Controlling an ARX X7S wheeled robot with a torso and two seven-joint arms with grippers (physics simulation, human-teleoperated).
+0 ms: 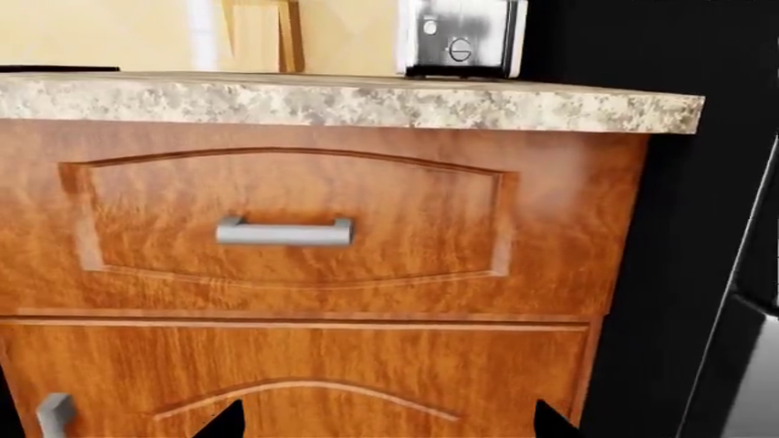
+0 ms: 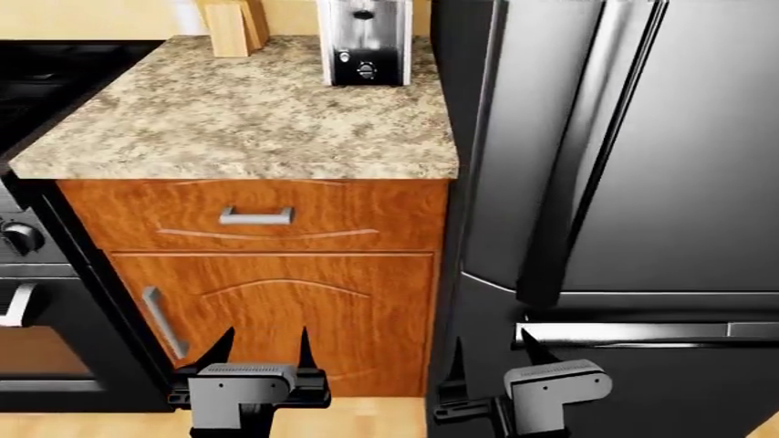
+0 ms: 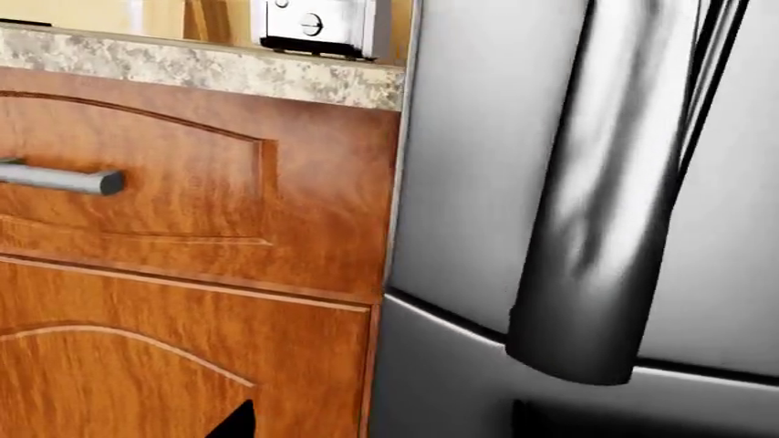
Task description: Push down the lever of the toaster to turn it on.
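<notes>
The toaster (image 2: 363, 41) stands at the back right of the granite counter (image 2: 244, 119), its end panel facing me. Its lever (image 2: 363, 13) shows as a small dark knob high on that panel, above a round silver knob. The left wrist view catches only the toaster's (image 1: 461, 36) lower panel, and the right wrist view only its (image 3: 314, 23) base. My left gripper (image 2: 259, 342) hangs open low before the cabinet door, far below the counter. My right gripper (image 2: 492, 351) is open at the seam between cabinet and fridge. Neither holds anything.
A tan knife block (image 2: 232, 23) stands left of the toaster. Below the counter are a drawer with a silver handle (image 2: 255, 215) and a cabinet door (image 2: 292, 310). A dark fridge (image 2: 633, 182) fills the right, and a black stove (image 2: 36, 274) the left.
</notes>
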